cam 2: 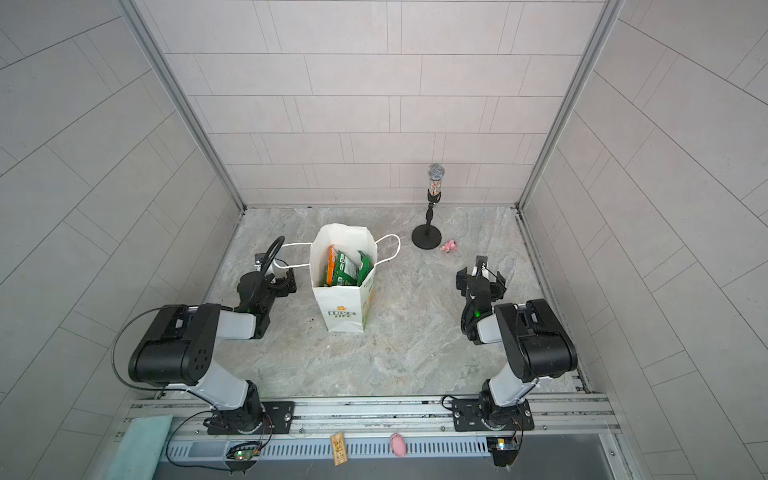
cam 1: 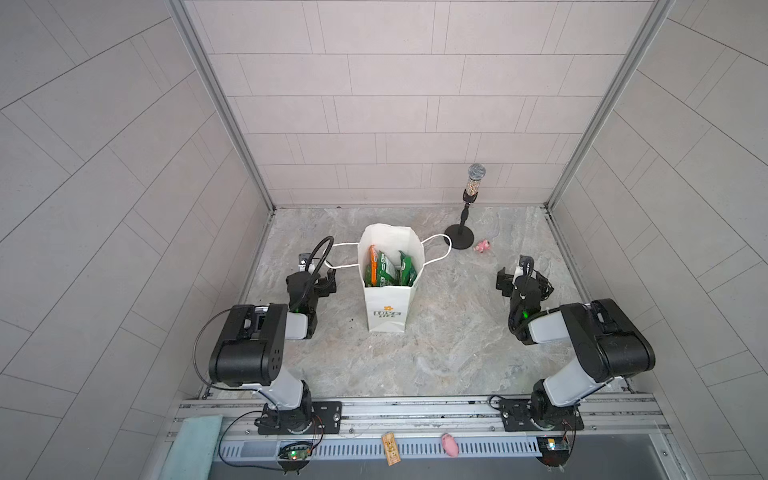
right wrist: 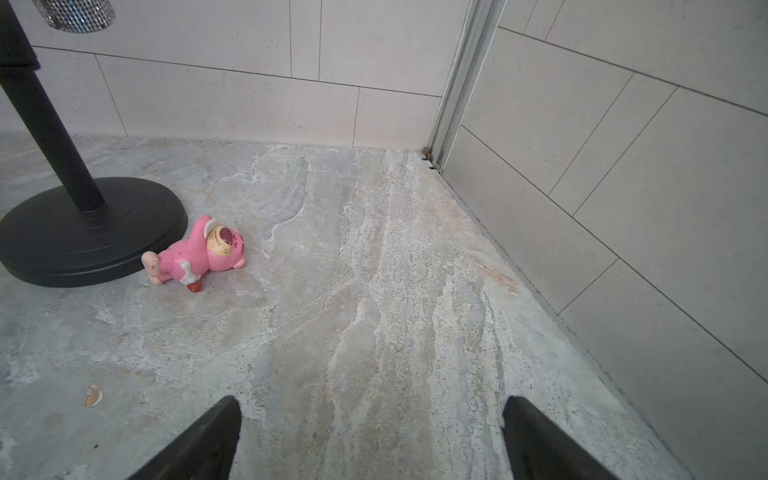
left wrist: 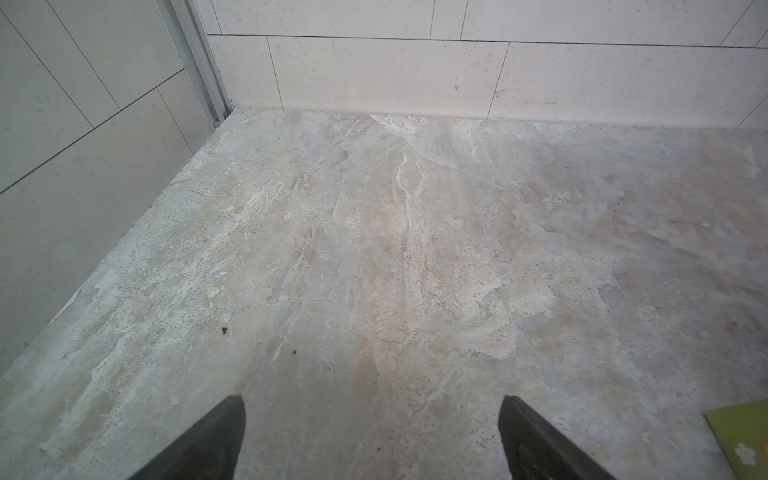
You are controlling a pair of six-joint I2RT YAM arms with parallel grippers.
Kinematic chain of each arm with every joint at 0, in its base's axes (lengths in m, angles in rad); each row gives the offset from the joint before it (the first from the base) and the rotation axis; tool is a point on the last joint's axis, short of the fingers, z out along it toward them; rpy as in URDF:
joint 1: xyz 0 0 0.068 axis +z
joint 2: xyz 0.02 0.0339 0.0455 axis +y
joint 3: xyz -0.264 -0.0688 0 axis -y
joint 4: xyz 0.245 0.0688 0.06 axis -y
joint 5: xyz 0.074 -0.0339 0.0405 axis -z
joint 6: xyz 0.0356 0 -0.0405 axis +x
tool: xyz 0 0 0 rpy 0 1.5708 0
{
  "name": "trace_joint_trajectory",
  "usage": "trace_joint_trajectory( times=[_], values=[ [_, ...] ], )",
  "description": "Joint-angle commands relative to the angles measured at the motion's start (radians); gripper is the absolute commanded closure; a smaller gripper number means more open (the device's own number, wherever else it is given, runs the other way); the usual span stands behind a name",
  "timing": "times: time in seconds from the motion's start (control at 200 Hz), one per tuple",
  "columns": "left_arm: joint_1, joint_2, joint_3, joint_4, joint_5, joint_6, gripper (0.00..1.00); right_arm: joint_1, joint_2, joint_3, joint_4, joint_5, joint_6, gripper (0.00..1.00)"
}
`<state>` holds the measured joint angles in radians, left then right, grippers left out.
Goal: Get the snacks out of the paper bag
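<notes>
Front rail (cam 1: 415,409) with both arm bases bolted on is what sits closest to the top camera. Past it the paper bag (cam 1: 385,307) stands upright on the worktop (cam 1: 436,357), mouth open to the ceiling. All the snacks (cam 1: 388,270) I can see are inside it, packets standing on end, so nothing's out yet by my read. Left tool (left wrist: 370,401) is spread wide with nothing in it, parked low just beside the bag's left wall, right by the cord handle (cam 1: 347,244) that loops out that way. Right tool (right wrist: 370,401) is spread and empty too, but well apart from the bag on its right side, closer to the pink toy (right wrist: 199,253) and mic stand (right wrist: 62,241). So the left arm's nearer. Bag's long axis is vertical, so I reckon I'd have to lift up over the rim and drop straight down into the mouth, minding that handle.
</notes>
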<state>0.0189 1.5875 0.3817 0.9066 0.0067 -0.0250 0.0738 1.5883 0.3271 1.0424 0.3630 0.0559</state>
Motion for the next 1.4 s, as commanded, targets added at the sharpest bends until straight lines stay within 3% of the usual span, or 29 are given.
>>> trace_joint_trajectory(
  times=[0.0,0.62,0.791,0.981,1.086,1.136,1.221,1.306,1.391],
  values=[
    [-0.006,-0.003,0.015,0.014,0.000,0.016,0.00,0.006,-0.005,0.006,-0.004,0.014,-0.009,0.01],
    [-0.007,-0.006,0.009,0.017,-0.012,0.010,0.00,0.006,-0.005,0.006,-0.002,0.014,-0.007,0.00],
    [-0.007,-0.050,-0.074,0.142,-0.146,-0.042,0.00,0.006,-0.072,-0.016,-0.019,0.000,-0.014,0.00],
    [-0.008,-0.277,-0.029,-0.171,-0.444,-0.161,0.00,0.006,-0.232,0.006,-0.221,0.041,0.019,0.00],
    [-0.007,-0.425,0.085,-0.609,-0.618,-0.430,0.00,0.005,-0.318,0.084,-0.502,0.080,0.151,0.00],
    [-0.007,-0.476,0.128,-0.716,-0.585,-0.463,0.00,0.004,-0.345,0.118,-0.607,0.054,0.173,0.01],
    [-0.008,-0.537,0.206,-0.840,-0.435,-0.475,0.00,0.006,-0.383,0.154,-0.715,-0.030,0.150,0.01],
    [-0.007,-0.573,0.303,-0.944,-0.304,-0.475,0.00,0.006,-0.429,0.196,-0.839,-0.068,0.238,0.01],
    [-0.007,-0.586,0.417,-1.031,-0.191,-0.473,0.00,0.006,-0.459,0.223,-0.884,-0.244,0.263,0.01]
  ],
)
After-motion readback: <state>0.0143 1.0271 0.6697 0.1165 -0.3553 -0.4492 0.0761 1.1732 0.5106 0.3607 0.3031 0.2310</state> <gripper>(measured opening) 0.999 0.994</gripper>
